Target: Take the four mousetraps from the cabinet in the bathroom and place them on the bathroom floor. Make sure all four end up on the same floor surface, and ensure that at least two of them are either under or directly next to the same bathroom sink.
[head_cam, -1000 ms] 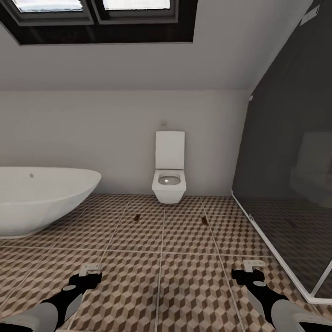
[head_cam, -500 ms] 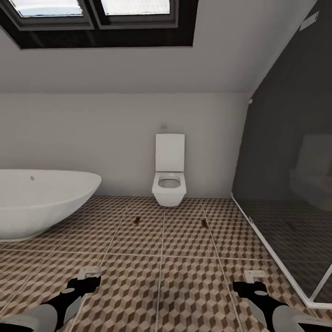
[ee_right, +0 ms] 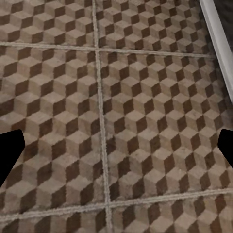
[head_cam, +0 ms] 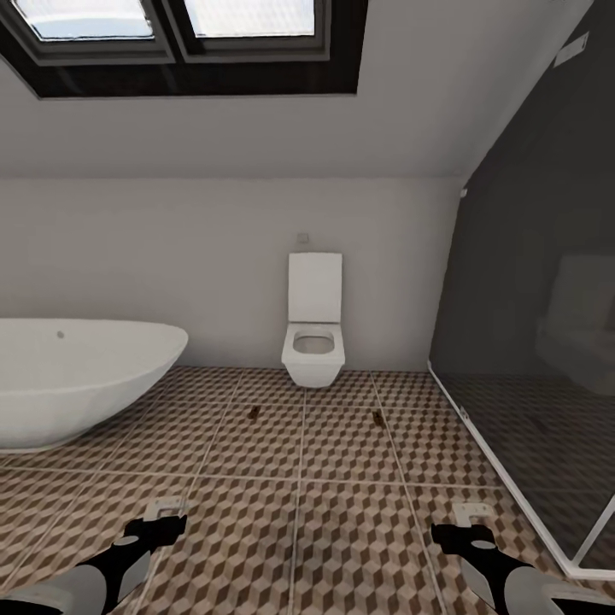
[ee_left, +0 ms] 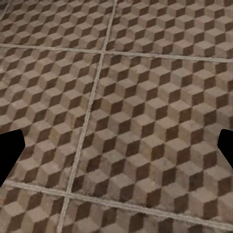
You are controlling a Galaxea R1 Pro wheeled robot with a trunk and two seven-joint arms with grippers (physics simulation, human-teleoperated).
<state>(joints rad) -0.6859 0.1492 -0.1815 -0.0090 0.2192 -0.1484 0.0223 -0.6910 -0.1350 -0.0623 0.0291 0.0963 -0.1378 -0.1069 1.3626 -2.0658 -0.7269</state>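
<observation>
Toilet point(head_cam: 313, 320) between bathtub point(head_cam: 77, 376) and dark shower glass point(head_cam: 530, 342).

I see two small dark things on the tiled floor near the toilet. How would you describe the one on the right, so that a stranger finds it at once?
Start at the white toilet on the back wall. On the cube-patterned bathroom floor in front of it lie two tiny dark-brown mousetraps. The one meant lies toward the dark glass shower screen, while its twin lies toward the white bathtub.
</observation>
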